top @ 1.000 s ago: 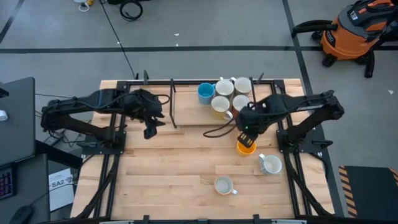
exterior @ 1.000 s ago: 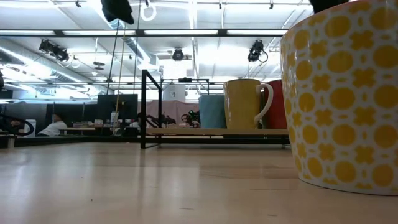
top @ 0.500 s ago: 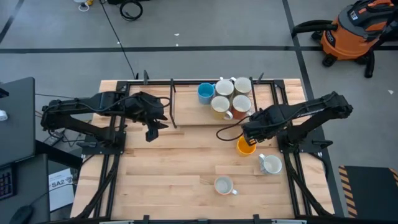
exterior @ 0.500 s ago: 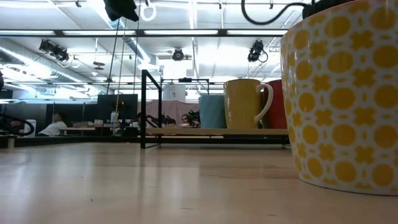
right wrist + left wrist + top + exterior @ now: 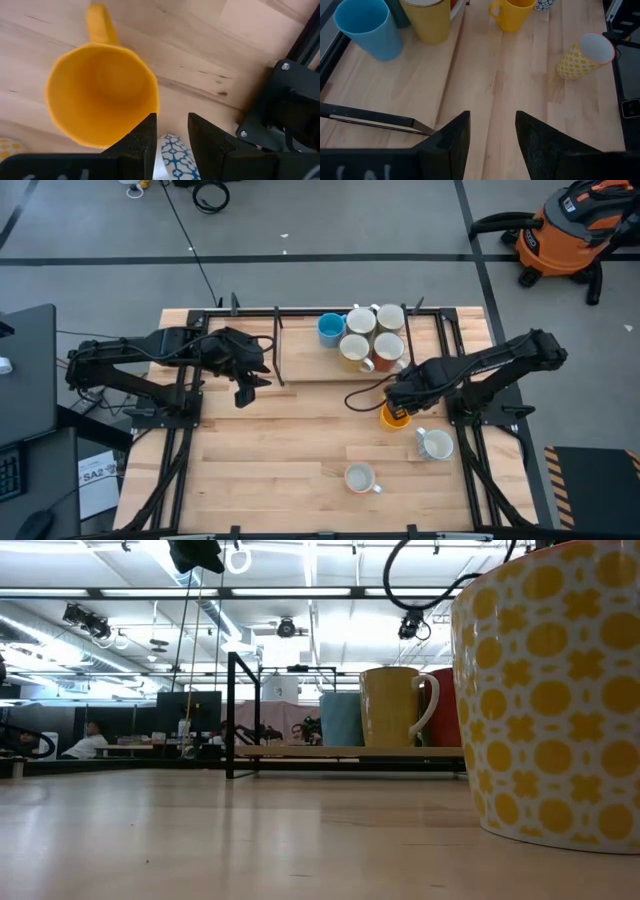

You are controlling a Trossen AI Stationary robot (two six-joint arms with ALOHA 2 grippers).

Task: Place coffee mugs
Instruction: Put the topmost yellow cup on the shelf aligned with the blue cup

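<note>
An orange mug (image 5: 393,419) stands upright on the table right of centre, its handle (image 5: 100,22) on the side away from my right gripper's fingers. My right gripper (image 5: 172,135) points down, open, just over that mug's rim (image 5: 154,102); whether a finger touches the rim I cannot tell. A white mug with blue pattern (image 5: 435,444) and a yellow-patterned mug (image 5: 360,477) stand nearer the front. My left gripper (image 5: 243,392) hangs open above the table's left half, holding nothing. Blue (image 5: 330,330), yellow (image 5: 353,350), reddish (image 5: 387,347) and two white mugs stand on a raised board at the back.
The raised wooden board (image 5: 310,367) sits inside a black metal frame (image 5: 277,345) at the far side. The yellow-patterned mug (image 5: 550,690) fills the low view's right. Bare wood lies across the table's middle and left front (image 5: 260,460). An orange vacuum (image 5: 575,230) stands on the floor beyond.
My right gripper has come down toward the orange mug and rolled about its own axis, now standing close over the mug's rim. Its cable has dropped into the low view. The mugs have not moved.
</note>
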